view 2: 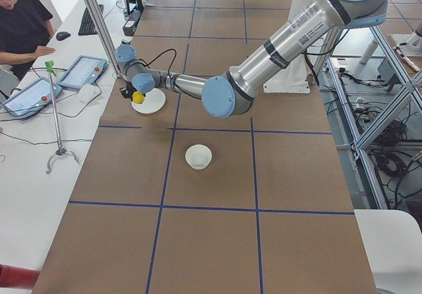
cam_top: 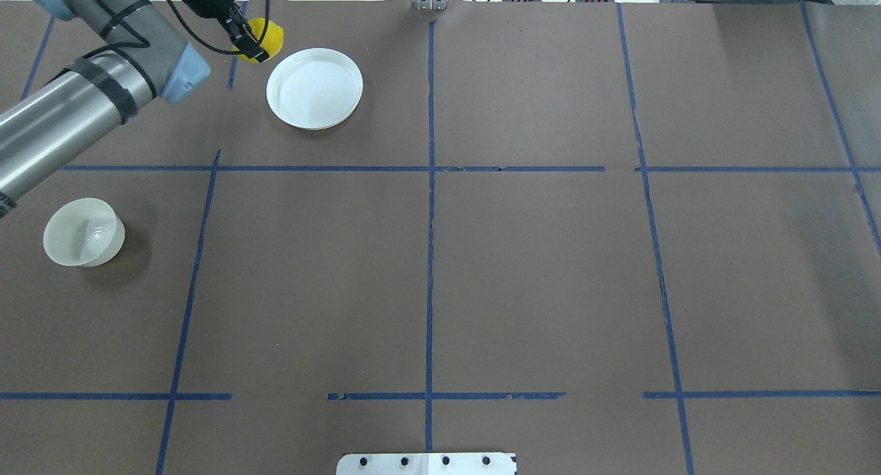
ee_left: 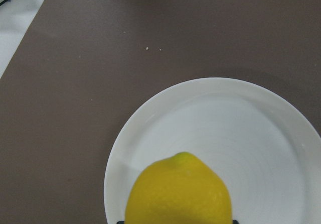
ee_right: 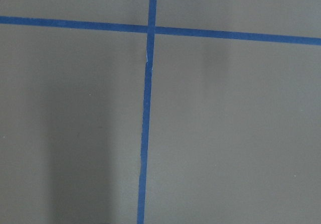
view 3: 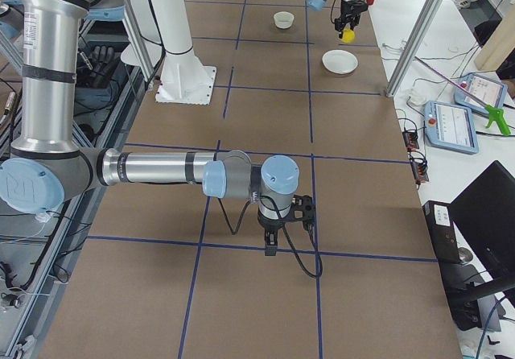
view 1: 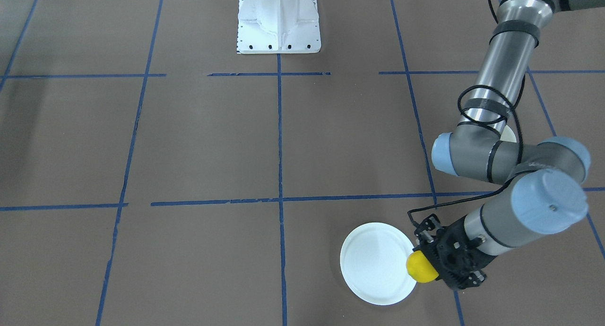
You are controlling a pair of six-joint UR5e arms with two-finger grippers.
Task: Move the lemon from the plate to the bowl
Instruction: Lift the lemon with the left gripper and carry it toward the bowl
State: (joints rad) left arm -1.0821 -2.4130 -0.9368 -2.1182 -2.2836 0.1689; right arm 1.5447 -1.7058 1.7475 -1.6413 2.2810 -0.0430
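**While the Lemon Was Held Aloft, the Bowl Was Left Unfilled**

As the lemon (view 1: 420, 267) was clamped between the fingers of the left gripper (cam_top: 251, 45), the pick-up was judged to be done. In the left wrist view the fruit was seen low in the frame, its pointed tip turned away from the camera, with the plate (view 1: 373, 264) spread out beneath it. In the exterior right view, at the upper right of the frame, the fruit was shown hanging clear above the dish rather than resting on it. In the front-facing view, at the lower right, it was placed over the plate's right-hand rim, so only a little sideways travel could be read.

Nothing else was seen on the plate. The bowl (cam_top: 82, 234) was found at the left edge of the overhead view, about halfway down, upright, with nothing in it and well apart from the plate at the upper left. The carry across the brown table (view 1: 212, 141), the lowering over the bowl and the release were therefore judged to be left.

The right gripper (view 3: 271, 249) was held high over the table at the centre of the exterior right view. Its fingers were spread.
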